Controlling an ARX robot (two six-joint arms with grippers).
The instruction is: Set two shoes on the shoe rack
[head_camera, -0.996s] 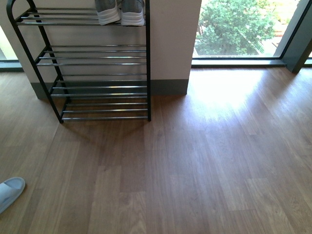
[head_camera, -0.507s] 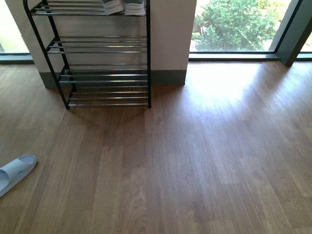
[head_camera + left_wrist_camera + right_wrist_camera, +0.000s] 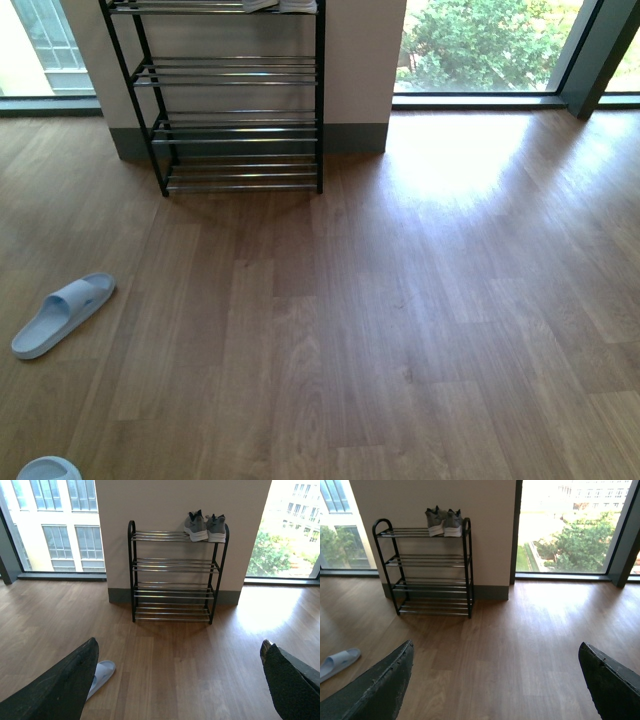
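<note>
Rack (image 3: pixel 240 126) receded; wrist views show sneakers (image 3: pixel 205 526) whole.

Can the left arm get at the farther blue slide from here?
Probably not yet: nothing blocks the slide, and the left gripper is open and empty, but the slide lies well off on the floor.

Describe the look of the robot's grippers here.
Only fingers show, in the wrist views. The left gripper has two matte black fingers, broad and tapering to rounded tips, with a grainy surface. The right gripper looks the same, its fingers greyish along the edges. No cables or markings are visible. The front view shows no arm.
</note>
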